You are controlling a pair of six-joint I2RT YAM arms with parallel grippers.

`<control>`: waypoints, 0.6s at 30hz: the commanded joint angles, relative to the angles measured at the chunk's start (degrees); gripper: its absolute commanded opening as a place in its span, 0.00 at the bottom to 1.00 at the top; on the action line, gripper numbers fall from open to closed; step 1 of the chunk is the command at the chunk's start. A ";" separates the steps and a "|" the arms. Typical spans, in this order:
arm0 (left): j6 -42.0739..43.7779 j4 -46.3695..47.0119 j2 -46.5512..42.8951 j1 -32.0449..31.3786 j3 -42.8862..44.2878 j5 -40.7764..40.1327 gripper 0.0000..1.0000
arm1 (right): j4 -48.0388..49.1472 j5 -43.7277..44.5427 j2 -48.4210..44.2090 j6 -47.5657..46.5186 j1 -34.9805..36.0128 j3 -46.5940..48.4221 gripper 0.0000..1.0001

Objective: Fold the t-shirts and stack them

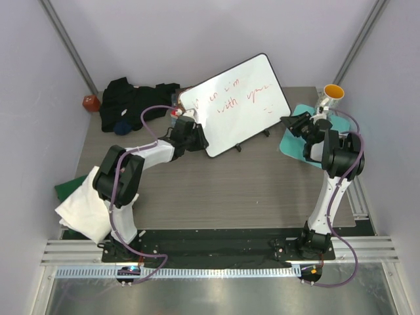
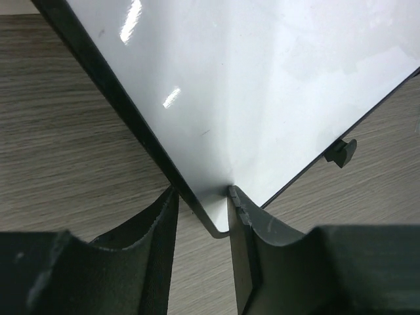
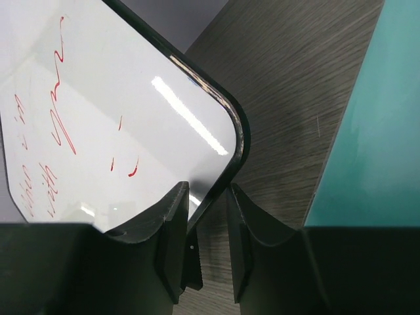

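Observation:
A black t-shirt lies crumpled at the back left, with a navy bit at its near edge. A folded white t-shirt lies on a green one at the left edge, partly off the table. A whiteboard with red writing is tilted across the middle. My left gripper is closing on its lower left corner. My right gripper is closing on its lower right corner. Neither gripper touches a shirt.
A teal mat lies under the right arm at the right edge. A yellow-orange cup stands behind it. A small red object sits at the far left by the wall. The whiteboard's black feet hang at its lower edge.

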 commanded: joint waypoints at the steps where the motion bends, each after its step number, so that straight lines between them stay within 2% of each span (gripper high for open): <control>1: 1.41 2.17 0.69 0.37 2.18 -1.01 0.36 | 7.57 -1.15 -5.32 0.73 0.36 -1.80 0.33; 5: 2.90 -0.55 0.52 0.37 3.41 -3.28 0.33 | 9.32 -1.06 -6.55 1.17 0.36 -4.79 0.31; 11: 4.93 -3.01 0.43 0.63 5.96 -3.74 0.21 | 11.79 0.34 -11.38 1.35 0.36 -11.90 0.31; 18: 6.51 -4.77 0.43 1.07 7.72 -2.86 0.20 | 12.49 1.75 -19.20 0.21 0.36 -21.39 0.31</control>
